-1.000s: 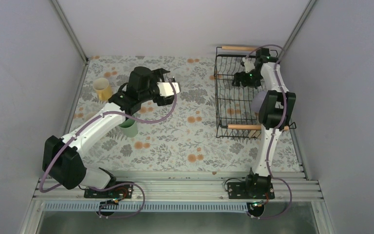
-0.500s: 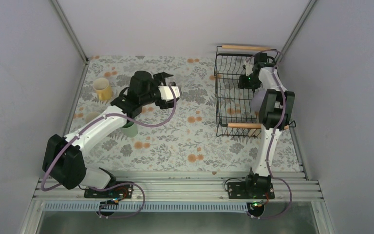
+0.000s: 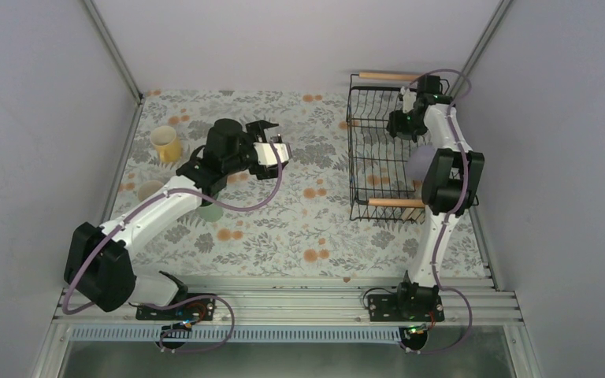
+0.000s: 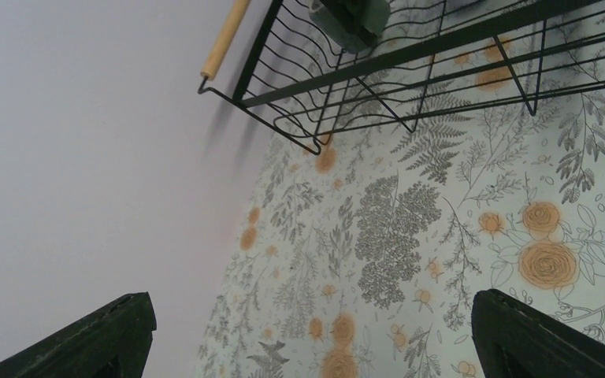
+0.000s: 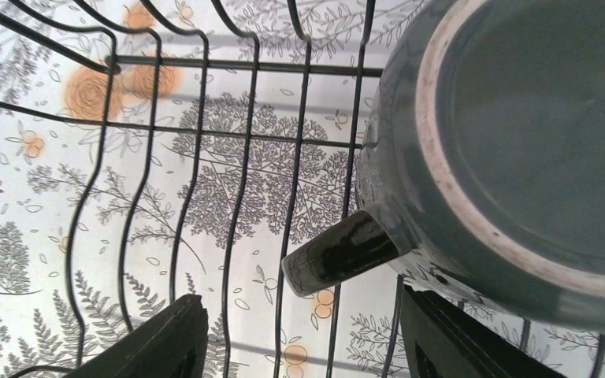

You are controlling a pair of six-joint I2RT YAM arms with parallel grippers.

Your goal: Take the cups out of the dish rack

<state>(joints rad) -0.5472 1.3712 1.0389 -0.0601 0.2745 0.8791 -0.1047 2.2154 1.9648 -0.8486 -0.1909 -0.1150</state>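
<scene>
Risks first. The right gripper [image 5: 301,319] has its fingers partly open with nothing in them, low inside the dish rack [image 3: 350,150], right at the dark green mug [image 5: 536,142]. The mug handle [image 5: 343,253] pokes into the gap between the fingers. If they close on that stub alone, the glossy glaze will likely let the mug swing or slip out. A grip across the wall looks safer. A fingertip could also snag a rack wire [image 5: 240,197] on the lift and drag the whole rack. The right arm's elbow sits over the lavender mug [image 3: 417,164] near the rack's near wooden rod [image 3: 394,203], so pulling back may bump it.

The left gripper [image 4: 313,303] is wide apart and also empty. It hangs above the floral cloth [image 4: 410,228] mid-table, well apart from the rack, so there's low collision risk for now.

Look of the mug: dark grey-green and shiny. Its base faces the wrist camera, with a pale unglazed foot ring [image 5: 433,150], so it's upturned or tipped. It rests on the wires in the rack's far part.

3 mugs are out on the cloth at left: yellow mug [image 3: 164,144], beige mug [image 3: 151,189] and mint green mug [image 3: 210,211], which is partly under the left arm. I see at least 2 left in the rack.
</scene>
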